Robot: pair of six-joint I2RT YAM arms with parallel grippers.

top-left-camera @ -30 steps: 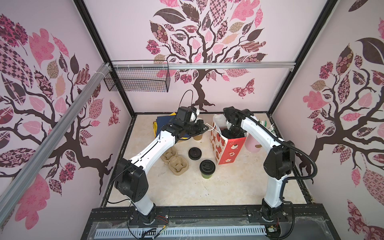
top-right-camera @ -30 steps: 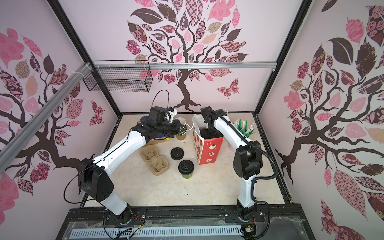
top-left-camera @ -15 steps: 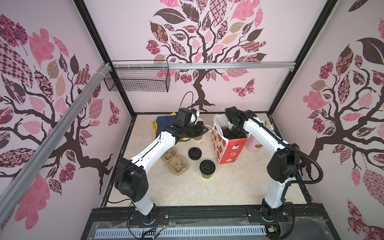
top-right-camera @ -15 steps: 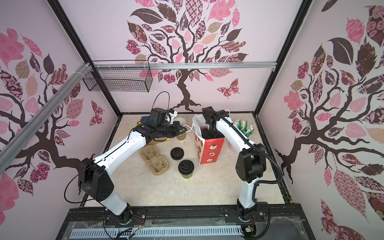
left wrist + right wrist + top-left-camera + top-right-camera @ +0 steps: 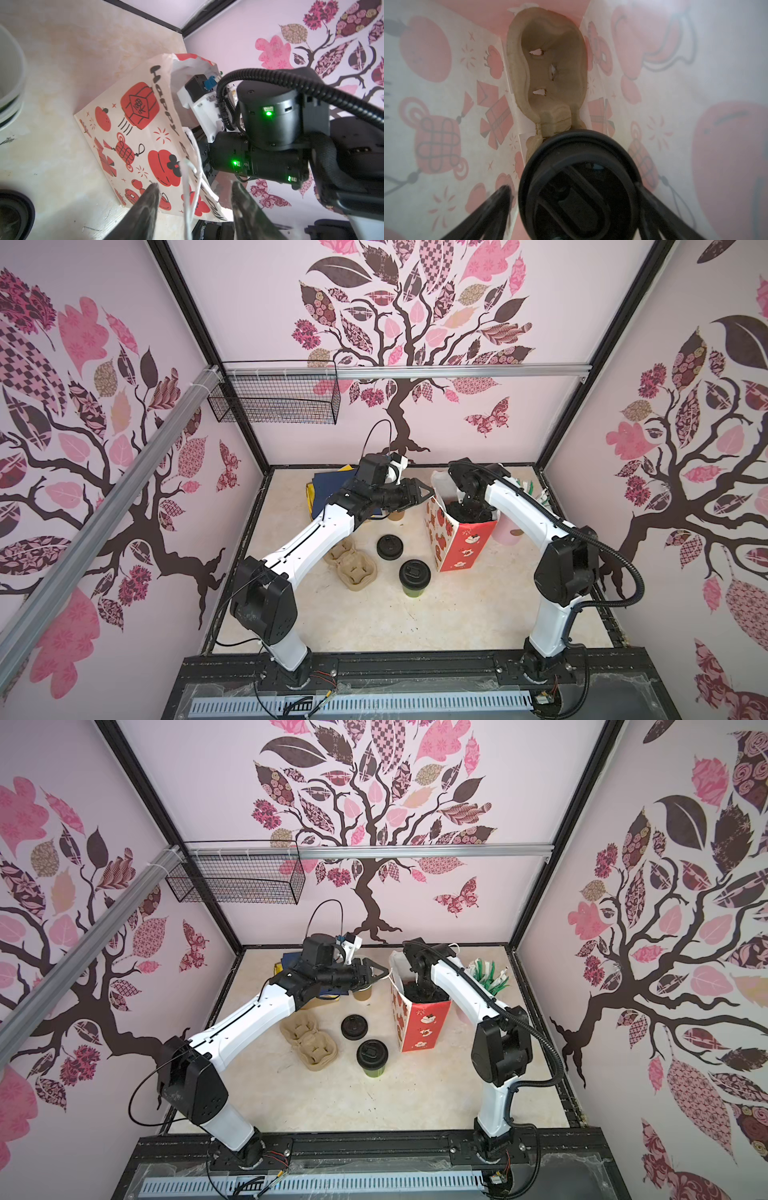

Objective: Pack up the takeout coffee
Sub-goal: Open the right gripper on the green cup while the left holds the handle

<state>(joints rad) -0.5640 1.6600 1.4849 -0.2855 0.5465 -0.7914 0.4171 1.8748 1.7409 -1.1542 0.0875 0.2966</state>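
Pink walls printed with dark trees close in a pale marbled desk point(image 5: 374, 622). Near its middle one green paper cup point(image 5: 414, 580) stands upright, capped in black, clear of both arms. A black sip lid point(image 5: 577, 162) appears only in the right wrist view, deep inside the red-and-white gift bag point(image 5: 461, 543). The cup under it is hidden, so its colour cannot be told. Beyond that lid a pulp cup carrier point(image 5: 550, 72) lies at the bottom of the bag; whether the cup sits in it is unclear.

The right arm point(image 5: 523, 510) rises from the desk's front rail, bends at the elbow and dips its wrist straight down into the bag's open mouth. The right end effector point(image 5: 575, 187) straddles the lid with its fingers spread wide. A sliver of bag shows between one finger and the lid; contact on the opposite side is hard to judge.

The left arm point(image 5: 316, 531) stretches forward and across to the bag's left rim, wrist roughly level. The left end effector point(image 5: 194, 186) is parted and grips nothing; the bag's white string handle point(image 5: 187, 207) hangs loose between its fingers.

Left of the standing cup lie a loose black lid point(image 5: 390, 546) and an empty two-cup pulp carrier point(image 5: 351, 566). A brown paper cup point(image 5: 397, 515) is partly hidden beneath the left wrist. In both top views the inside of the bag is too dark to read.
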